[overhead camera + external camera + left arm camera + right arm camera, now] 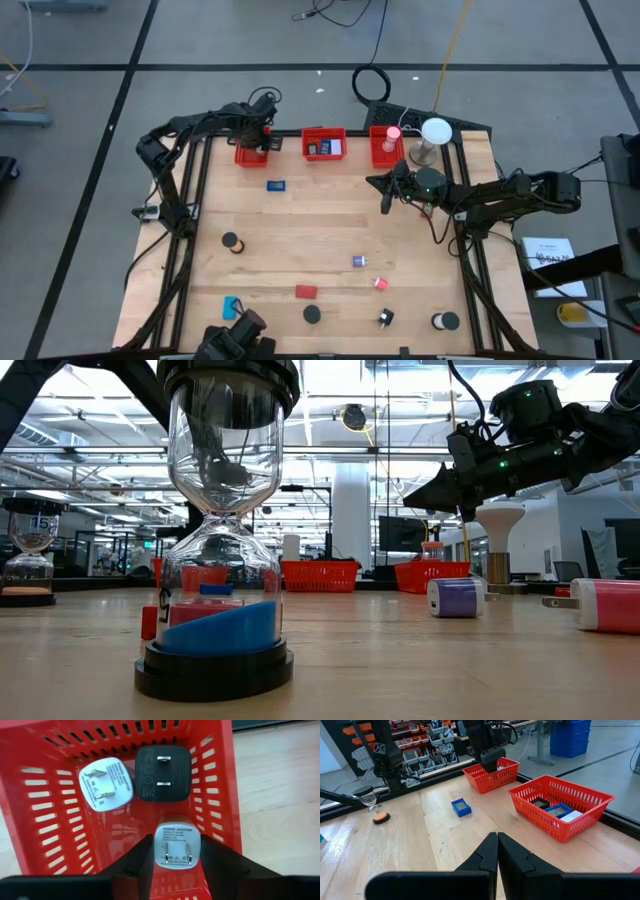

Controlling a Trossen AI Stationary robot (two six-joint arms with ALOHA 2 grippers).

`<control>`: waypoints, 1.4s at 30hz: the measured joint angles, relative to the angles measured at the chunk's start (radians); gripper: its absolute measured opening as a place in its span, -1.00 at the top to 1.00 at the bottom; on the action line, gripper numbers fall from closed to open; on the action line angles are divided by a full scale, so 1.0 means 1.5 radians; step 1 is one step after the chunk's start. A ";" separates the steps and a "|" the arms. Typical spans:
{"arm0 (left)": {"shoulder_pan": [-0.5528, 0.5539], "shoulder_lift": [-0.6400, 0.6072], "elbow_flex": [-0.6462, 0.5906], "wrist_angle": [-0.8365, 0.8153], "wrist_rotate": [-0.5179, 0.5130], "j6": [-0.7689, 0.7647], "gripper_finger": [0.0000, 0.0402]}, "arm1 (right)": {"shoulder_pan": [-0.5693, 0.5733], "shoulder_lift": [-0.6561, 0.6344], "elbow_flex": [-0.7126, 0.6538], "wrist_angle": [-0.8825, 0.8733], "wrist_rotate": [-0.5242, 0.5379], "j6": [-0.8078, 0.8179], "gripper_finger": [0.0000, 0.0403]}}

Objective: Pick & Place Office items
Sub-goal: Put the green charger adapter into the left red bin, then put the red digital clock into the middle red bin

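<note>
White adapter point(177, 846) between left pincer point(176, 862) fingers.

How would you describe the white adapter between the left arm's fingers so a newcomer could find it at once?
Find the leftmost red bin at the table's far edge. Three plug adapters sit inside; it is the white one between the left gripper's dark fingers, apart from the other white and black ones.

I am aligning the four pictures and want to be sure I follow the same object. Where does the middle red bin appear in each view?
High view: the middle red bin sits at the top edge of the table, centre of three.
Low view: far back, centre of the picture.
Left wrist view: not in it.
Right wrist view: right of centre.
Shared landmark: the left bin beside it, which fills the left wrist view.
</note>
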 joint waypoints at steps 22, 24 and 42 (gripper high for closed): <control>-0.034 -0.109 0.000 -0.006 -0.016 0.024 0.09 | 0.000 0.000 0.000 0.000 0.000 0.000 0.98; -0.041 -0.138 0.000 -0.010 -0.035 0.024 0.11 | 0.000 0.000 0.000 0.000 0.000 0.000 0.98; -0.274 -0.223 0.001 0.155 -0.157 0.179 0.94 | 0.000 0.000 0.000 0.000 0.000 0.000 0.98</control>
